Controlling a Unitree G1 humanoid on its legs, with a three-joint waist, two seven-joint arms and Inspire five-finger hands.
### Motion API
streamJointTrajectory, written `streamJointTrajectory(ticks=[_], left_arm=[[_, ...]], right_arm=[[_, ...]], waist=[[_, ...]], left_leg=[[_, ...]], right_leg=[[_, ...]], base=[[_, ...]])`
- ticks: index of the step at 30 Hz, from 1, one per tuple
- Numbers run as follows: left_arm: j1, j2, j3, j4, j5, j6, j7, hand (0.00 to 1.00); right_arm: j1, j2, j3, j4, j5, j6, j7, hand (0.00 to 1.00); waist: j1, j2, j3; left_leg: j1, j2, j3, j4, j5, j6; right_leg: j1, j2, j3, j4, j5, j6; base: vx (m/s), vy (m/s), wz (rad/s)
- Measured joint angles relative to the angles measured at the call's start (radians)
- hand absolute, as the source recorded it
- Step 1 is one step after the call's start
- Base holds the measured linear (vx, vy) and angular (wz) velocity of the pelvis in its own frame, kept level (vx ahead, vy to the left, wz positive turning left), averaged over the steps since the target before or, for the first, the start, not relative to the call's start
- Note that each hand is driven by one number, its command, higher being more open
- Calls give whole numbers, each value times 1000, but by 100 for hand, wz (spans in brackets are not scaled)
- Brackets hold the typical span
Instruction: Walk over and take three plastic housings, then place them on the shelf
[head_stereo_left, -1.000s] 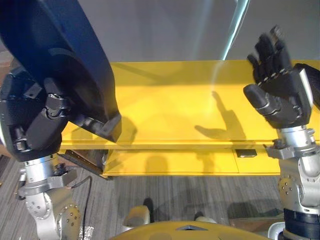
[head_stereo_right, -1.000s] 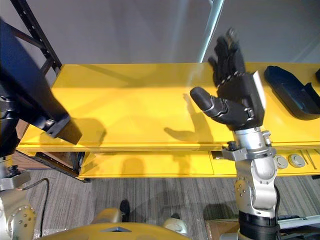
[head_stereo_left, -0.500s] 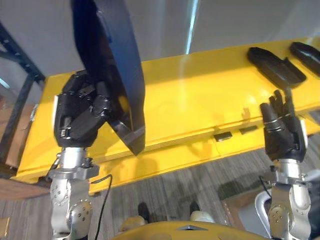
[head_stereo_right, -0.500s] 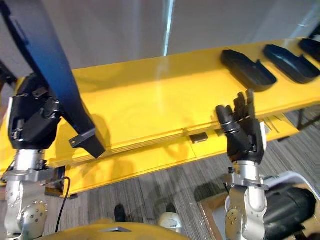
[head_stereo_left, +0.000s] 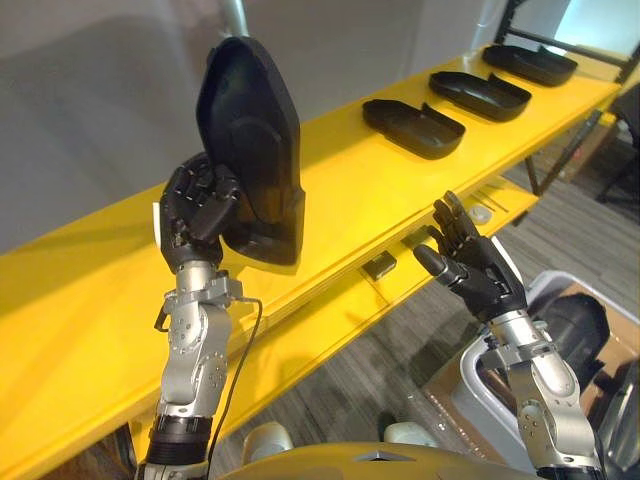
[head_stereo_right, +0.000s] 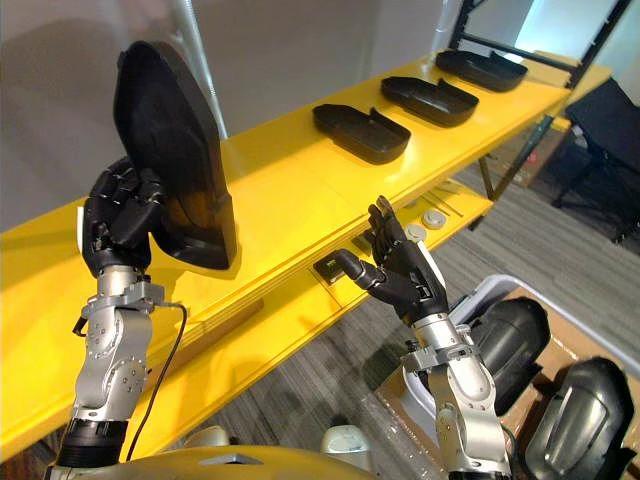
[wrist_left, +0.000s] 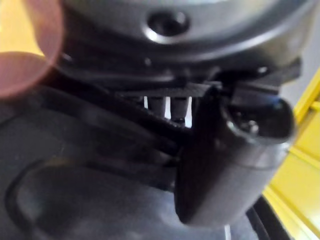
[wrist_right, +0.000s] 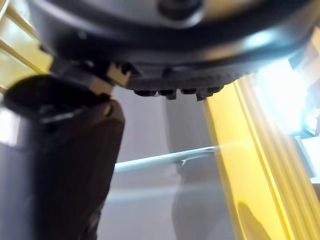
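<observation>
My left hand (head_stereo_left: 198, 208) is shut on a black plastic housing (head_stereo_left: 250, 150), held upright above the yellow shelf (head_stereo_left: 330, 200); its lower end hangs just over the shelf's front part. In the left wrist view the thumb (wrist_left: 235, 150) presses against the housing (wrist_left: 75, 200). Three more black housings lie flat on the shelf to the right: the nearest (head_stereo_left: 413, 114), a middle one (head_stereo_left: 480, 89) and the farthest (head_stereo_left: 530, 63). My right hand (head_stereo_left: 470, 265) is open with fingers spread, empty, in front of the shelf's lower tier.
A lower yellow tier (head_stereo_right: 300, 310) runs under the shelf, with small dark fittings (head_stereo_left: 379, 266) on it. A grey bin (head_stereo_right: 500, 300) at the lower right holds more dark housings (head_stereo_right: 585, 410). Black rack posts (head_stereo_right: 470, 20) stand at the far right end.
The camera has swung a great deal, so the shelf now runs diagonally. My left hand still holds the housing, now more upright. My right hand stays open, low before the shelf.
</observation>
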Motion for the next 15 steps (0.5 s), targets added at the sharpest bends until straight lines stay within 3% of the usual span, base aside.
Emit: streamJointTrajectory(ticks=[1, 2, 4, 6, 8, 15], left_arm=[[-20, 2, 0, 6, 7, -2, 16, 0], [-68, 13, 1, 28, 41, -4, 66, 0], [-156, 35, 3, 85, 72, -4, 153, 0], [-210, 37, 6, 116, 85, 2, 212, 0], [-229, 41, 12, 133, 137, 21, 261, 0], [-347, 99, 39, 295, 191, 184, 345, 0]], right_arm=[[-4, 0, 11, 9, 0, 0, -2, 100], [-11, 3, 47, 29, 0, 0, -7, 100], [9, 17, 136, 37, 0, 0, -22, 100], [26, 38, 185, 37, 0, 0, -22, 100], [44, 69, 210, 37, 3, 0, -20, 100], [71, 89, 257, 47, -2, -1, -23, 100]], waist=[[2, 7, -3], [10, 19, -6], [-9, -19, -3], [-12, -37, -2], [-17, -39, -4], [-33, -40, -4]], left_leg=[[8, -10, -9, -69, 24, 7], [31, -19, -19, -133, 101, 11], [50, -43, 5, -173, 111, 22], [68, -61, 34, -213, 129, 30], [86, -78, 49, -242, 135, 37], [119, -82, 68, -276, 135, 39]], right_leg=[[-7, 6, 10, 4, 1, 5], [-27, 20, 46, 17, -4, 18], [-33, 4, 55, 11, 0, 36], [-51, -11, 66, 11, 5, 46], [-53, -20, 63, 8, 6, 48], [-34, -23, 40, -23, 16, 59]], base=[[39, 105, -78], [29, 102, -70], [60, 87, -37], [73, 59, -24], [74, 49, -28], [23, 4, -9]])
